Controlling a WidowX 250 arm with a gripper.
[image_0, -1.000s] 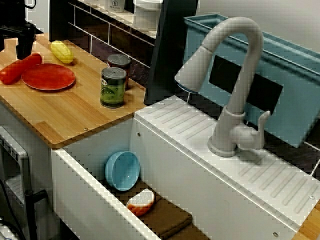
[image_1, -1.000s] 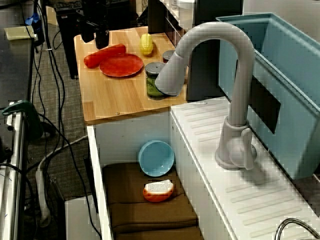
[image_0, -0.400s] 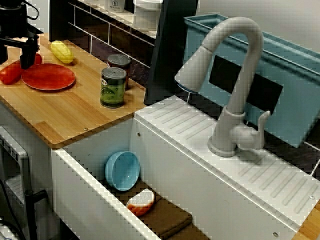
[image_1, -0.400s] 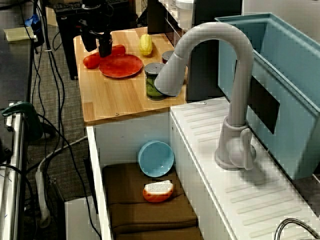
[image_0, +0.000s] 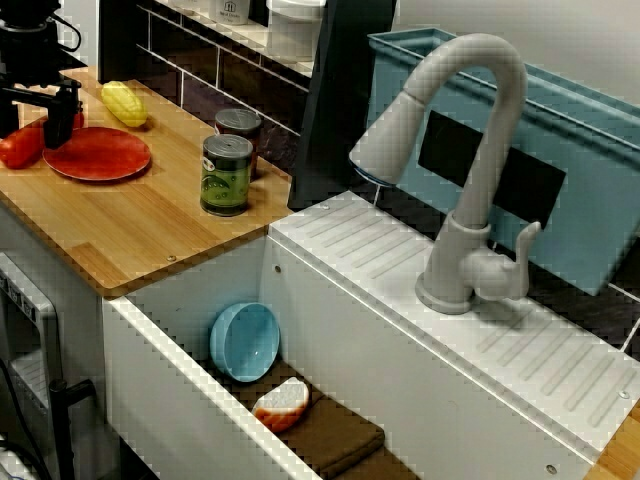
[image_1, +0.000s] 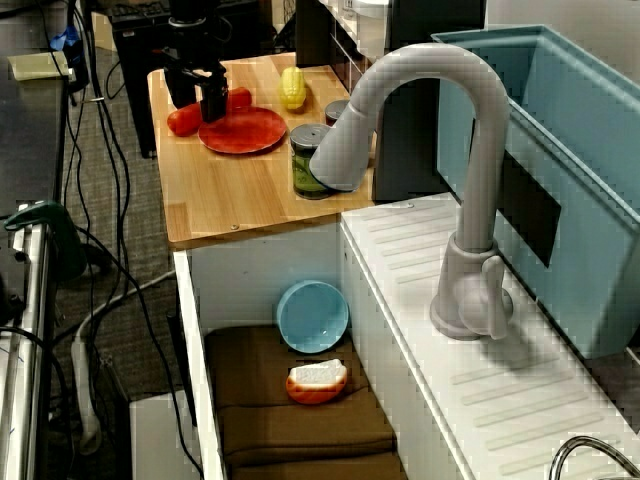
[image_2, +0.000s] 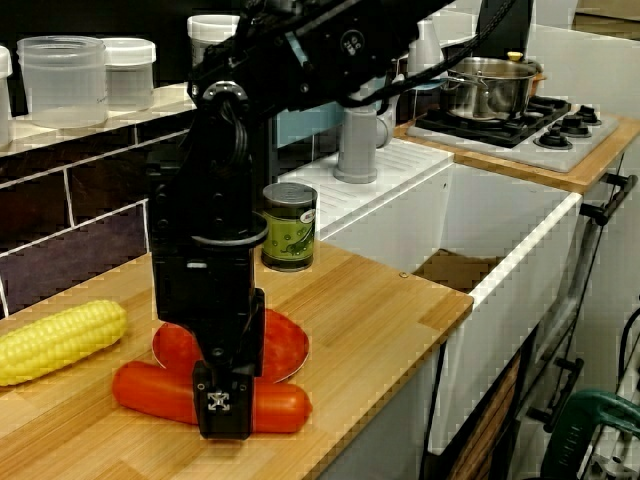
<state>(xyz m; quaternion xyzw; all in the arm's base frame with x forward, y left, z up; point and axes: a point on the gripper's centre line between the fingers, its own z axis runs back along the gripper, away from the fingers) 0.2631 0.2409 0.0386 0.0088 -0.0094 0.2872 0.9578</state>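
Wooden counter (image_0: 130, 225) beside a toy-kitchen sink, dark tiled wall behind. Seen from the side along the counter, the gripper (image_1: 195, 110) points straight down with its tips almost at counter level. Its jaws are parted, one finger on each side of the red vegetable (image_2: 150, 392). Nothing is clamped or lifted, and I can't tell whether the pads touch it.

The vegetable lies flat on the wood against the red plate (image_0: 100, 155), on the plate's side away from the sink. It sits right under the gripper, between the fingers. Its long axis runs along the plate's rim and crosses the finger gap about square. In the low view from the counter end, the near finger stands at about mid-length, with both red ends sticking out past it. The arm rises straight above and hides part of the plate there.

Corn cob (image_0: 123, 102) lies just off the plate toward the wall. Green-labelled can (image_0: 226, 175) stands upright on the plate's sink side, well apart, with a second can (image_0: 240, 125) close behind it. Further that way is the white sink (image_0: 170, 390). Inside it a blue bowl (image_0: 243, 341) is tipped on edge against the wall, with a bread-like piece (image_0: 282, 403) on a brown mat. Grey faucet (image_0: 480, 150) and blue bin (image_0: 600, 200) are furthest from the plate.
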